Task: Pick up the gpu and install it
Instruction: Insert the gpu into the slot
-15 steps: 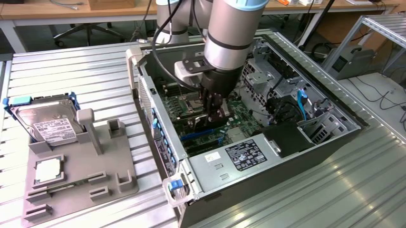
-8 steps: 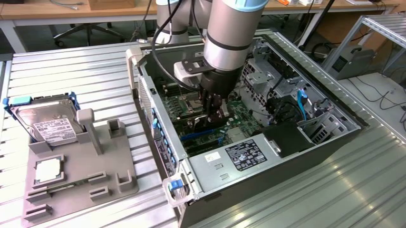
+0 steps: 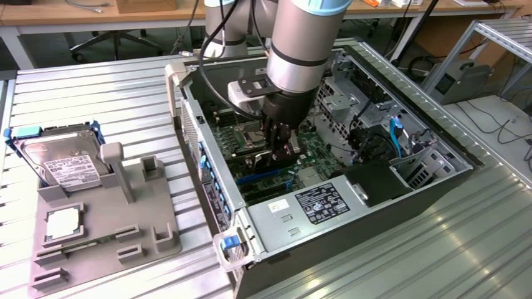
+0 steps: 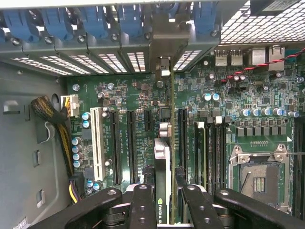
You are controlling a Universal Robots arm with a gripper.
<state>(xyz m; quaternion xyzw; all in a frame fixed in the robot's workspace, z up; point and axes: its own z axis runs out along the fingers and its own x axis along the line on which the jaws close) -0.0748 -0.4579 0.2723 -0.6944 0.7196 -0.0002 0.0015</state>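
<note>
So, starting at the exterior view's left: a hard drive (image 3: 62, 159) stands in a blue frame on the grey fixture tray (image 3: 104, 215). Its white label is too small to read. A small square silver chip (image 3: 63, 223) lies in front of it.

Middle of the frame, the arm reaches down into the open PC case (image 3: 349, 249) on the ribbed metal worktop (image 3: 99, 93). The gripper (image 3: 280, 146) is closed narrow on the gpu (image 4: 162, 191), squeezing it from both flat faces near its upper edge. The card hangs edge-down just over the motherboard (image 4: 143, 95), lined up along the long black expansion slots (image 4: 182, 138), its metal bracket end toward the rear slot covers. Whether it's touching a slot yet, I can't tell. The wrist view catches "NVIDIA" printed along the card's edge.

Further right, the power supply (image 3: 287, 224) carries a black sticker, text unreadable.

My guess on handling: light and stiff, but fragile. I'd grip the top edge around mid-length, stay off the gold contacts, and keep it square, no twisting.
</note>
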